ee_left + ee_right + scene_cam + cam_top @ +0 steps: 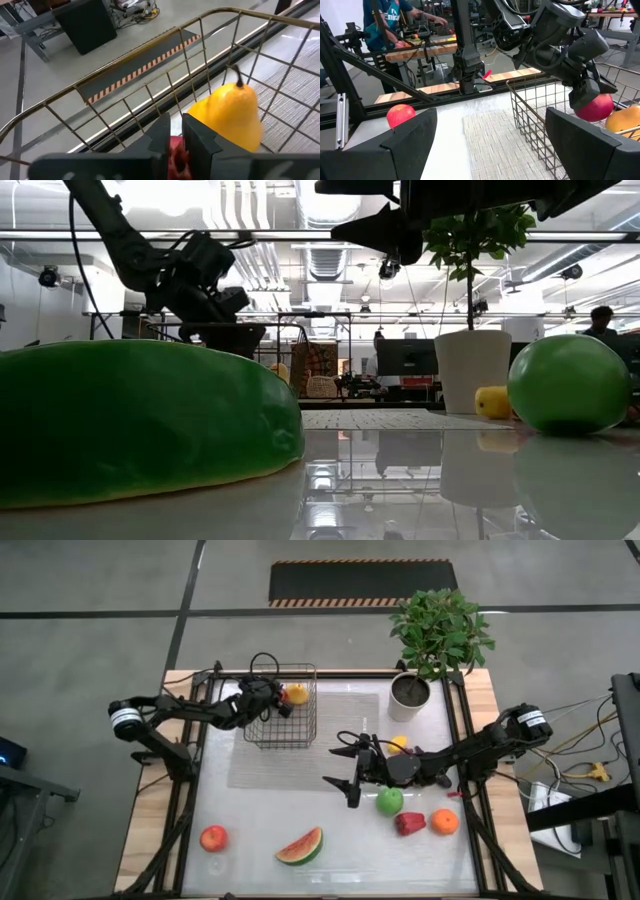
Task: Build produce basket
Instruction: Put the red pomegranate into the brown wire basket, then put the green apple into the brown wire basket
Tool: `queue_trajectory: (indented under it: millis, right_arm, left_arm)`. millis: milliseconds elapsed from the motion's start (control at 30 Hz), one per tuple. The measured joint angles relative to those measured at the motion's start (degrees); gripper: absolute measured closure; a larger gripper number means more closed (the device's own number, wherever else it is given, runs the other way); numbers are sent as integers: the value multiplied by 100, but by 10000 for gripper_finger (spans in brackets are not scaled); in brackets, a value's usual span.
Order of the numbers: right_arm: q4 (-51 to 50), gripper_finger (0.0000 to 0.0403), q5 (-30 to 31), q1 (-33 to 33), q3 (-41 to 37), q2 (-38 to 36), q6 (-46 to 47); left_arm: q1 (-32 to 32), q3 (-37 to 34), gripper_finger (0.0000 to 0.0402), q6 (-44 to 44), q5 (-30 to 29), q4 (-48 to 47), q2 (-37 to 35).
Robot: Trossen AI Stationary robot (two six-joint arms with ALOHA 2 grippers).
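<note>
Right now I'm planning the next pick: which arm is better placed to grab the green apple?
Right. Its open claw hovers beside the green apple, while the left claw is busy at the basket, gripping a red fruit.

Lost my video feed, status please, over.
Left claw shut on red fruit over basket, pear inside. Right claw open, empty, near green apple. Nothing blocking.

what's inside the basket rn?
Inside the basket: a yellow pear, plus a red fruit gripped by the left gripper. Its fingers cover most of it.
</note>
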Motion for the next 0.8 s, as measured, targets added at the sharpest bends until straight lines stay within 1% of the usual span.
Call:
queue_trajectory:
  millis: [167, 433, 633, 767, 800]
  right_arm:
    - [-2, 51, 0, 0, 0, 0, 13]
    - [-2, 51, -2, 0, 0, 0, 29]
    - [-17, 51, -4, 0, 0, 0, 42]
    - [-30, 51, -4, 0, 0, 0, 46]
    - [-35, 51, -4, 0, 0, 0, 49]
  left_arm:
    - [1, -4, 351, 8, 1, -8, -2]
    - [-1, 4, 348, 66, 1, -21, -126]
    - [-43, -45, 348, 431, 6, -32, -792]
    - [-140, -55, 347, 521, 33, -304, -1397]
    - [-169, -55, 347, 523, 118, -422, -1550]
